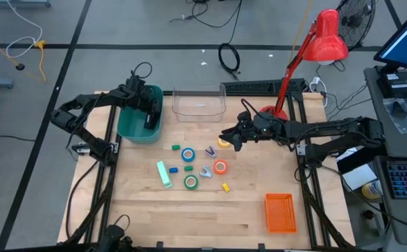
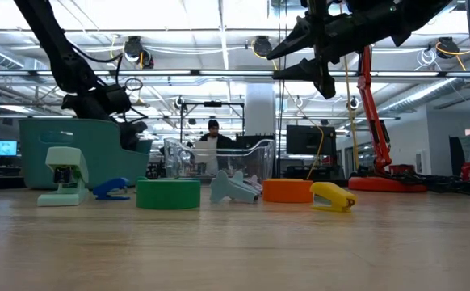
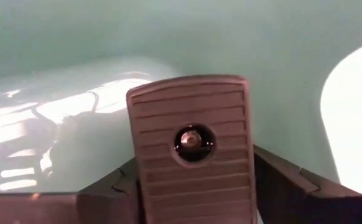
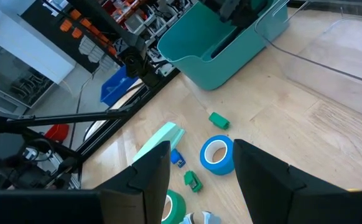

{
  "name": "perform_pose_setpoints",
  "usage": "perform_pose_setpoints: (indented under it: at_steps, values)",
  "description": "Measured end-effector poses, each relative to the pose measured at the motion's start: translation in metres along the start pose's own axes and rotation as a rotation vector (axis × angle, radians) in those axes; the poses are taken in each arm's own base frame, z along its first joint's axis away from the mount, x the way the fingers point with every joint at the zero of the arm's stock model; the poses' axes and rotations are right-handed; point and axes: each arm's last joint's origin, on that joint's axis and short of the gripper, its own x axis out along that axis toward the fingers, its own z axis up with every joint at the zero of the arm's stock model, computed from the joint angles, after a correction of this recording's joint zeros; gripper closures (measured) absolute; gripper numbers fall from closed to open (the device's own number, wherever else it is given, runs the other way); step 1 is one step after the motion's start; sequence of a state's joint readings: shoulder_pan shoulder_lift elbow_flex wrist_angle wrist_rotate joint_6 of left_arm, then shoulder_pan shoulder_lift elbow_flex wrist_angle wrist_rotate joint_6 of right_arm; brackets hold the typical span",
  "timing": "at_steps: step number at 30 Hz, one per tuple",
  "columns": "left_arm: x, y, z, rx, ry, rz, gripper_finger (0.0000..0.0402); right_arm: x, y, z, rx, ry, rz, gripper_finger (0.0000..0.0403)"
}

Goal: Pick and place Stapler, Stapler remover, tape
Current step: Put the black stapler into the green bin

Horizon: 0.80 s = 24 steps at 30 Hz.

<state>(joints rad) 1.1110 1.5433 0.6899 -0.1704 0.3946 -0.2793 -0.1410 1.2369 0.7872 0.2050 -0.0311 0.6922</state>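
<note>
With the left claw (image 1: 150,120) deep in the teal bin (image 1: 128,128) gripping a ridged dark object (image 3: 192,155), release low; the right claw (image 1: 230,140) hovers open.

Office supplies counted on workbench
Four tape rolls — blue (image 1: 187,155), green (image 1: 191,182), orange (image 1: 220,166), yellow (image 1: 223,143) — two staple removers (image 1: 210,150) (image 1: 205,171), one mint stapler (image 1: 163,173).

— What colours sit ahead of my right jaws?
— A blue tape roll with a pale centre (image 4: 217,155), a green tape roll (image 4: 172,207), a mint-green plastic stapler (image 4: 158,141), and small green blocks (image 4: 219,120) on my pale wooden table (image 4: 330,124).
— And around my left jaws?
— A dark ribbed plastic piece with a dark round centre (image 3: 192,155) between them, inside the teal plastic bin (image 1: 139,124).
</note>
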Motion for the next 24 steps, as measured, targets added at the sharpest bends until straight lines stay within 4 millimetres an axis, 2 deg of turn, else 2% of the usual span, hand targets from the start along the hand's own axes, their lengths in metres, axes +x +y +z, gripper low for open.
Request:
perform_pose_setpoints:
  at_steps: [4, 11, 17, 24]
  values:
    - [-0.001, 0.001, 0.0, -0.005, 0.005, -0.034, 0.0147, 0.0, 0.001, -0.001, -0.002, 0.003, 0.004, 0.0236]
    - [-0.007, 0.004, 0.004, 0.009, -0.018, -0.072, 0.0145, 0.0, 0.006, -0.005, -0.009, 0.017, 0.02, 0.0236]
    - [-0.028, -0.002, 0.01, 0.081, -0.142, 0.067, 0.0155, 0.0, 0.007, -0.006, -0.008, 0.019, 0.022, 0.0236]
    - [-0.051, -0.008, 0.008, 0.149, -0.205, 0.196, 0.0146, 0.0, 0.006, -0.005, -0.01, 0.018, 0.02, 0.0236]
